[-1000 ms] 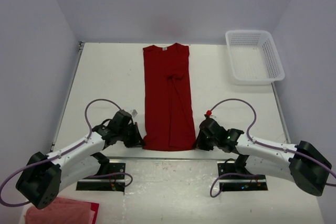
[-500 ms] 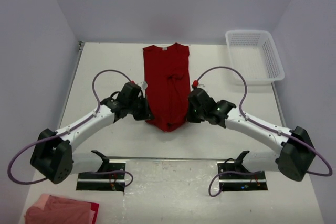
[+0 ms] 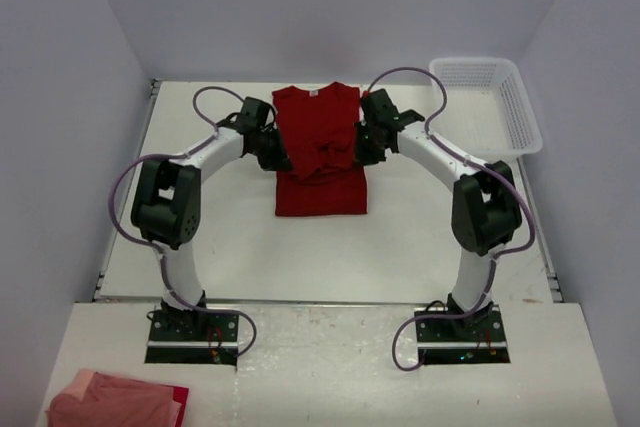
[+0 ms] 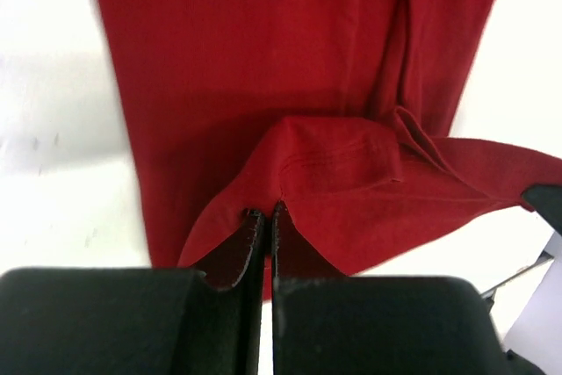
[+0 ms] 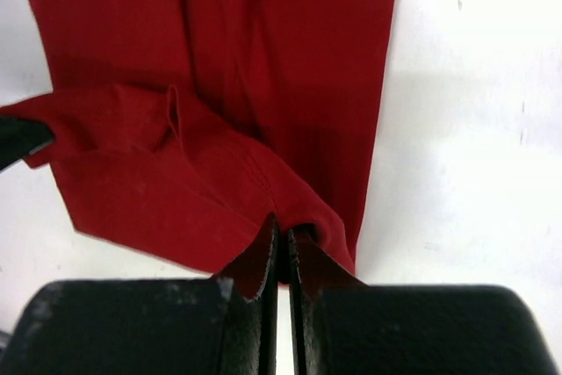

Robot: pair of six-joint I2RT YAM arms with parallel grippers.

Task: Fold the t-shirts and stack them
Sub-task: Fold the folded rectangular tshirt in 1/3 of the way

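A deep red t-shirt (image 3: 320,192) lies lengthwise at the middle back of the table, collar and white neck label (image 3: 312,93) at the far end. Its near hem is lifted and doubled over toward the collar, so the cloth bends into a fold at the near side. My left gripper (image 3: 283,159) is shut on the hem's left corner (image 4: 290,164); the left wrist view shows my left gripper (image 4: 265,212) pinching the cloth. My right gripper (image 3: 352,155) is shut on the right corner; the right wrist view shows my right gripper (image 5: 283,230) biting the hem (image 5: 219,191).
A white mesh basket (image 3: 485,107) stands at the back right corner. A pinkish-red cloth (image 3: 115,402) lies bunched at the near left, in front of the arm bases. Both arms reach far out, curving around the shirt's two sides.
Both grippers have carried the hem from the near edge of the table far toward the collar, folding the shirt's lower half over its upper half. Both stayed shut on the corners.
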